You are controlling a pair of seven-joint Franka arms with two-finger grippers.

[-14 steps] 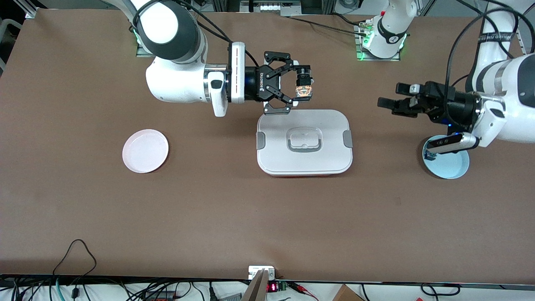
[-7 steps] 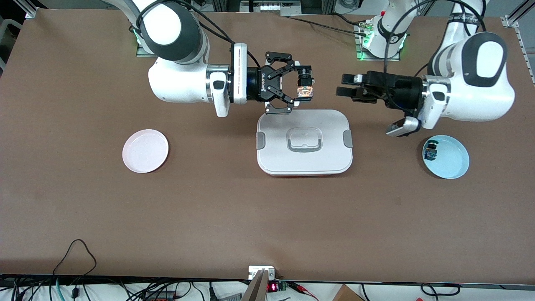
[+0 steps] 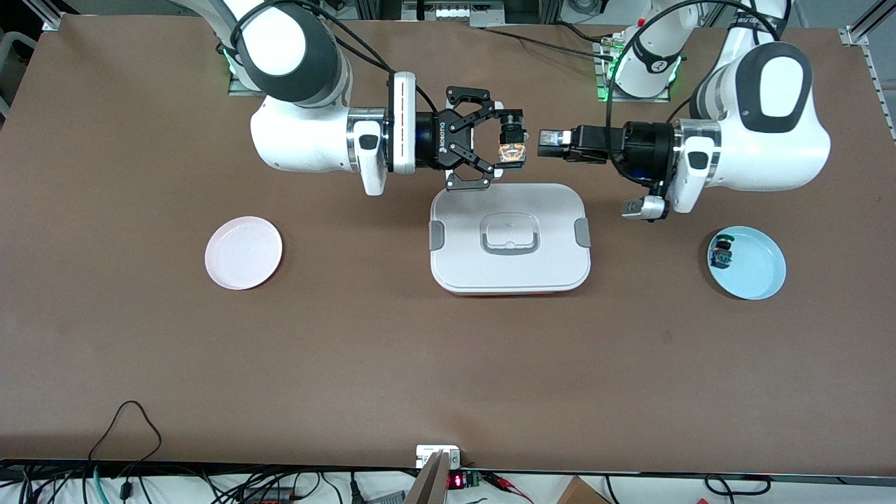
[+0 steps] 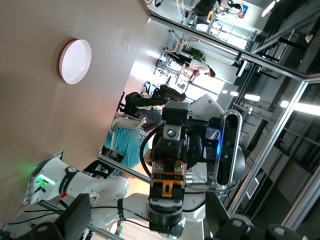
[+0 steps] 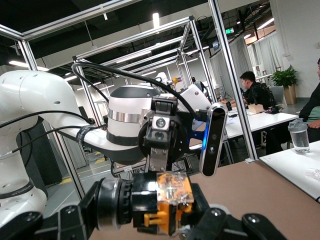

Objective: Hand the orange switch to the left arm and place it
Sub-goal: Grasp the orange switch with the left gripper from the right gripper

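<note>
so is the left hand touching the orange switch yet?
Apart. The front view shows a strip of brown table between the left hand and the orange switch, which the right hand holds above the table, past the box.

The white left arm's black two-finger hand point(image 3: 544, 143) has swung from over the pale blue round plate point(image 3: 759, 273), near the counter's edge at the left arm's end, in toward the counter's middle. It now points level at the small orange-capped switch point(image 3: 512, 152), fingers spread, just short of it. The blue plate and the small green-and-blue part point(image 3: 722, 256) on it are uncovered again.
</note>
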